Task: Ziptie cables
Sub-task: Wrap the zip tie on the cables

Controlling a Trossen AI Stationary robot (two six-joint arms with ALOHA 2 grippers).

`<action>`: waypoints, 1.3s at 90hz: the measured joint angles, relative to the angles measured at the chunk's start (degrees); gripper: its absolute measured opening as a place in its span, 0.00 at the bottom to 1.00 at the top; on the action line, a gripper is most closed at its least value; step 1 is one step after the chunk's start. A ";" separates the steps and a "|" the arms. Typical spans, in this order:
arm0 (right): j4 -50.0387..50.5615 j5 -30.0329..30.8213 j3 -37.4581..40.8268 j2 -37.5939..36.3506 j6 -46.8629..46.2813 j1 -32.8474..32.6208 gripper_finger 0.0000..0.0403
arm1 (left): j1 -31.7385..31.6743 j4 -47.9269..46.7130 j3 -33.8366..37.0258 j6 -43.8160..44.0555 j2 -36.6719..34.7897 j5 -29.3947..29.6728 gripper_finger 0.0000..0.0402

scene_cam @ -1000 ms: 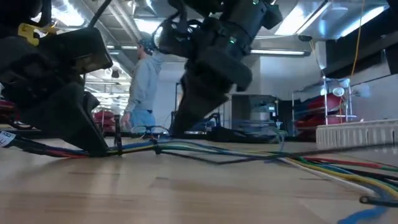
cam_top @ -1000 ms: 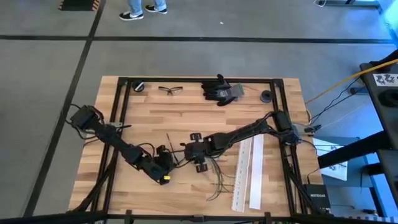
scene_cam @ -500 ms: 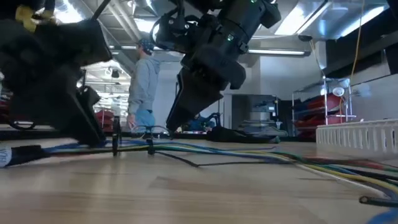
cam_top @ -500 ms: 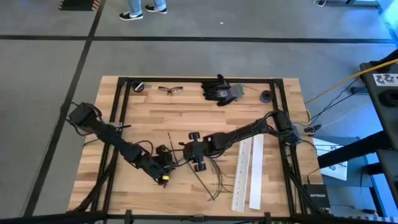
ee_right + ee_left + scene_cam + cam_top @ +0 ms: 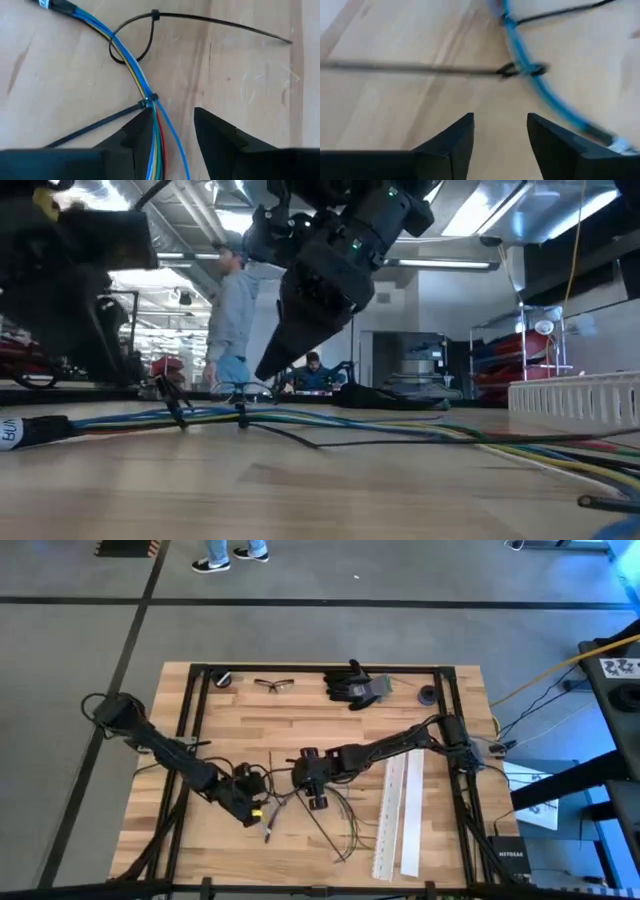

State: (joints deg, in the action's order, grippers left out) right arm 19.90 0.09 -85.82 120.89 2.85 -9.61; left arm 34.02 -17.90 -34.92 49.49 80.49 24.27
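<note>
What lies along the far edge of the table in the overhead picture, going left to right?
A small black round thing → safety glasses → black gloves → another small black round thing.

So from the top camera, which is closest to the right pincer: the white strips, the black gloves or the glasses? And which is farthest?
From the right pincer:
1. White strips, lying beside it toward the table's right side.
2. Black gloves, at the far edge.
3. Glasses, also at the far edge, left of the gloves.
Gloves and glasses are nearly a tie.
</note>
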 joint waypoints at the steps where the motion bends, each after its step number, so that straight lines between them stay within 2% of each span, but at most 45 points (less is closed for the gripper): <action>1: 0.00 -0.01 0.00 0.01 0.00 -0.01 0.33 | 0.09 -0.44 0.01 0.43 0.00 0.01 0.40; 12: -0.31 -0.17 0.00 0.04 0.53 -0.06 0.33 | 0.61 -0.15 1.60 4.12 -0.45 0.20 0.40; 36: -0.56 -0.04 0.00 0.08 0.65 -0.06 0.33 | 0.17 10.26 9.20 6.62 -6.60 0.71 0.40; 53: -0.65 3.36 0.00 0.13 1.10 -0.10 0.33 | -1.54 10.83 11.26 5.58 -13.19 0.92 0.40; 61: -2.68 7.00 0.02 0.15 3.70 -0.10 0.33 | -2.01 10.93 11.26 4.07 -14.62 0.96 0.40; 71: -4.78 10.16 0.02 0.15 2.53 -0.10 0.33 | -2.41 10.90 11.26 2.67 -15.15 1.83 0.40; 85: -7.42 7.56 0.02 0.19 1.46 0.01 0.33 | -3.25 10.89 11.26 1.45 -15.13 2.21 0.40; 95: -8.88 7.10 0.01 0.20 -3.29 0.02 0.33 | -3.39 10.87 11.26 0.75 -15.13 2.21 0.40; 100: -8.96 4.78 -0.45 0.21 -5.02 0.50 0.33 | -3.39 10.83 11.26 0.30 -15.13 2.19 0.40; 117: -9.05 -5.12 -1.11 0.24 -12.48 3.53 0.47 | -3.39 10.83 11.26 -0.07 -15.13 0.73 0.40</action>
State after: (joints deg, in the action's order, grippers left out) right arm 10.85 -5.03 -86.93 121.12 -9.62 -6.08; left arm 30.63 -7.07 -23.66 49.42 65.36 25.00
